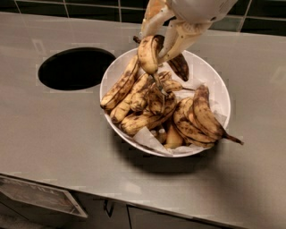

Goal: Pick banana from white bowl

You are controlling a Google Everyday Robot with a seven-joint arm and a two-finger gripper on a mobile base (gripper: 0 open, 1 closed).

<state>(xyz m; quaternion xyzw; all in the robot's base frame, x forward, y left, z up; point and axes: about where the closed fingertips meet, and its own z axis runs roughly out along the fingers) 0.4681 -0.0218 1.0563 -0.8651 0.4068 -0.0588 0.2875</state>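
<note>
Grey metal countertop (pixel 40 134) fills the scene, with a strip of dark tiles (pixel 67 5) along its back edge. Toward the left, a round black hole (pixel 76 68) is cut into the counter. Just right of the hole sits the white bowl (pixel 213 82), wide and shallow, lined with crumpled white paper (pixel 145 136) and heaped with overripe, brown-speckled fruit. Long slender bananas (pixel 120 85) lean against the bowl's left wall. Above the middle of the heap, near the bowl's far rim, the gripper (pixel 154 44) reaches down from the top of the view on a pale arm, its two cream fingers (pixel 149 20) clamped on either side of the banana (pixel 147 53). That fruit is short, curved and yellow with brown flecks, and it hangs upright above the pile, its thin lower end pointing down toward the bananas below. A nearly black banana (pixel 179 66) hangs just to its right, beside the gripper. At the bowl's right side lies a large brown-blotched banana (pixel 203 114), its thin stem poking over the rim.
</note>
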